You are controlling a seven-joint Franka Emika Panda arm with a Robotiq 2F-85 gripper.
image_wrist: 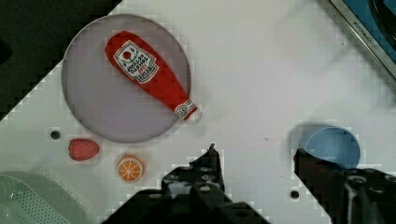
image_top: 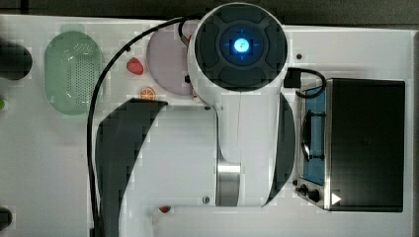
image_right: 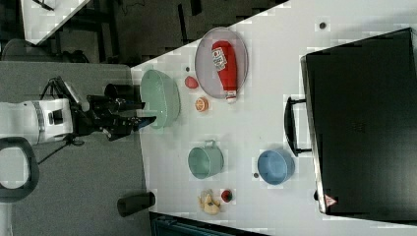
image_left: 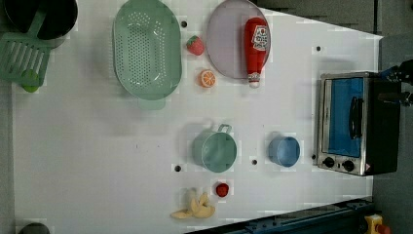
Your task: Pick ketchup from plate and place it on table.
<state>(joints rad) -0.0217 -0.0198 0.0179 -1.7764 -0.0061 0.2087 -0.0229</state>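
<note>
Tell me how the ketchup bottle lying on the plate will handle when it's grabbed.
The ketchup lies on its side across the plate, cap past the rim, so it probably won't tip. Its rounded body could roll if nudged sideways. It looks like a toy, likely light. The smooth, tapering neck may slip, so the wider labelled body seems the safer grip for the open gripper.

White, rounded Panda arm [image_top: 232, 148] with a metallic band, a dark round cap lit blue at its centre, a black cable [image_top: 94, 123]; black gripper [image_wrist: 254, 161], seemingly screw-studded fingers.
</note>
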